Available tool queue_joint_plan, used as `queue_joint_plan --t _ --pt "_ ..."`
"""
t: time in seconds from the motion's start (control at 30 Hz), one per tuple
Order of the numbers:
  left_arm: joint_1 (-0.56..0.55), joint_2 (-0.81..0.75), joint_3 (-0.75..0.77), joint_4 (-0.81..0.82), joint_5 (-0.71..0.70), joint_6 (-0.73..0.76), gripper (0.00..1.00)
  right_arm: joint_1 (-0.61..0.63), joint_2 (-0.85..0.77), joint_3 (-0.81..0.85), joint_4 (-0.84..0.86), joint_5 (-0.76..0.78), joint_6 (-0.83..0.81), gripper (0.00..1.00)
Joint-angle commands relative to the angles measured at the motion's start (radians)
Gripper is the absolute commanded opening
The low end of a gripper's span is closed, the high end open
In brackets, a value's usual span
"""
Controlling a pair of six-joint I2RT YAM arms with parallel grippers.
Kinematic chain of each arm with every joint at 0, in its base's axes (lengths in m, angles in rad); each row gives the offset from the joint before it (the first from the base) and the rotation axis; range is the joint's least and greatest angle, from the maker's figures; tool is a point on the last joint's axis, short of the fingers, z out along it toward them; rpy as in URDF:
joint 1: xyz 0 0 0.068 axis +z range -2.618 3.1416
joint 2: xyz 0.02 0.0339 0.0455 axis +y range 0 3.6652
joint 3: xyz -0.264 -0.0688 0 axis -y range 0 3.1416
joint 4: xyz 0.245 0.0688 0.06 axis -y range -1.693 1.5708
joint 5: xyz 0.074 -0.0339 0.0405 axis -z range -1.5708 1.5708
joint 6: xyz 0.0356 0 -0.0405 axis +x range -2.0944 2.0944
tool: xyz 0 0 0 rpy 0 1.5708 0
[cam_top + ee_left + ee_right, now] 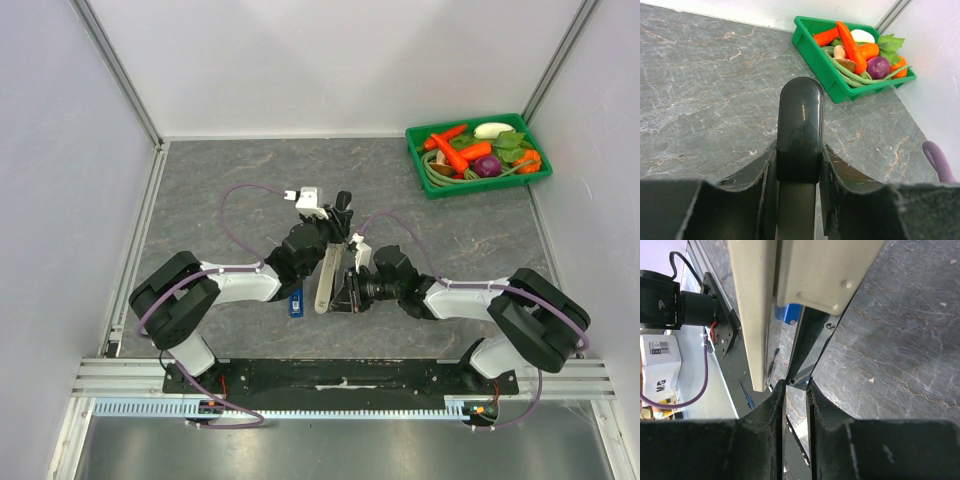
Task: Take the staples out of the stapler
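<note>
The stapler [326,280] is up off the surface [220,190], around the middle and closer to the near edge, held between both arms. Its cream cover [760,300] is swung open, away from the dark body. The left claw [799,170] is clamped on the stapler's glossy black rounded end, a finger pressed to each side. The right claw [796,390] is nearly closed, pinching a thin dark metal strip [802,355] that runs beneath the cream cover. A small blue object [296,302] sits just beside the stapler toward the near edge; I can't tell what it is. Off in the far right corner, well apart, a green tray [470,186] holds carrots, green beans and other vegetables [478,152].
</note>
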Motion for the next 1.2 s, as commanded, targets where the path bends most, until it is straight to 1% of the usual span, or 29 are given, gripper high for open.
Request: queue_joint_plan --t 0.0,0.1,0.17,0.37,0.47,0.63,0.83,1.0,1.17 --pt "-0.047 0.03 0.036 -0.125 -0.066 0.092 0.02 -0.019 0.02 0.049 0.188 0.133 0.024 0.03" --pt "-0.061 0.047 0.059 -0.162 -0.081 0.115 0.02 -0.019 0.032 0.057 0.185 0.132 0.032 0.13" --pt "-0.07 0.054 0.068 -0.182 -0.097 0.13 0.02 -0.019 0.035 0.055 0.182 0.136 0.033 0.22" --pt "-0.082 0.081 0.088 -0.216 -0.106 0.142 0.02 -0.019 0.04 0.046 0.193 0.142 0.044 0.35" --pt "-0.091 0.09 0.093 -0.226 -0.12 0.153 0.02 -0.019 0.041 0.046 0.196 0.139 0.053 0.45" --pt "-0.101 0.097 0.1 -0.242 -0.134 0.172 0.02 -0.019 0.043 0.048 0.203 0.126 0.068 0.53" --pt "-0.114 0.099 0.119 -0.266 -0.15 0.212 0.02 -0.02 0.027 0.064 0.153 0.138 0.052 0.58" --pt "-0.114 0.061 0.122 -0.268 -0.129 0.23 0.02 -0.019 -0.014 0.089 0.082 0.168 0.013 0.57" --pt "-0.117 0.027 0.156 -0.32 -0.074 0.258 0.02 -0.019 -0.075 0.107 -0.008 0.213 -0.021 0.55"
